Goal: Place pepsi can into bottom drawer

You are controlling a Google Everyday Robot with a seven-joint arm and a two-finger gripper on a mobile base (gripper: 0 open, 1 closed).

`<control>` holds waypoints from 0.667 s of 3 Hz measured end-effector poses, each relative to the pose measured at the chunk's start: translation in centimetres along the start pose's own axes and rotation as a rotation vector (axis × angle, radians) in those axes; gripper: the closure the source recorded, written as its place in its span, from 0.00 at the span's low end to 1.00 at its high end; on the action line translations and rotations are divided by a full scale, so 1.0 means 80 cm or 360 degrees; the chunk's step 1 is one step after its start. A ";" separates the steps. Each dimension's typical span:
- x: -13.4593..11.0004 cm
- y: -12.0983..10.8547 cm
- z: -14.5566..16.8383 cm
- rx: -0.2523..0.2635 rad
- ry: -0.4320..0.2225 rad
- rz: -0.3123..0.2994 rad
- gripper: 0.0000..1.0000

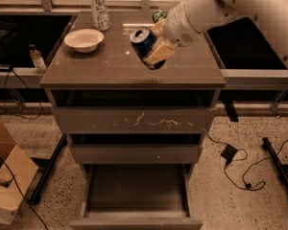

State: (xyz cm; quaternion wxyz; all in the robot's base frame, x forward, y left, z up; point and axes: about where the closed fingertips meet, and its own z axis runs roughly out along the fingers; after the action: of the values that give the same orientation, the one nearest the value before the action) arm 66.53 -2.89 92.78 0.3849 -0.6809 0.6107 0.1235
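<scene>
Hovering over the worktop, the end effector is clamped on the pepsi can, which is tilted and clear of the surface, silver top up-left. The bottom drawer stands pulled out at the cabinet's foot. On the worktop: a white bowl, a clear bottle and a green can at the rear edge.

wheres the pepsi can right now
In the camera view the pepsi can is gripped, tilted, in the gripper over the middle of the cabinet top, right of the white bowl and in front of the green can.
</scene>
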 end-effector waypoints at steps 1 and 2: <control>0.007 0.052 -0.036 -0.0004 0.0122 0.0032 1.00; 0.021 0.093 -0.049 0.0022 0.0347 0.0091 1.00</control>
State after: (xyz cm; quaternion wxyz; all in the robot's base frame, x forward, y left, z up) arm 58.85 -6.44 91.60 0.3171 -0.6700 0.6689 0.0553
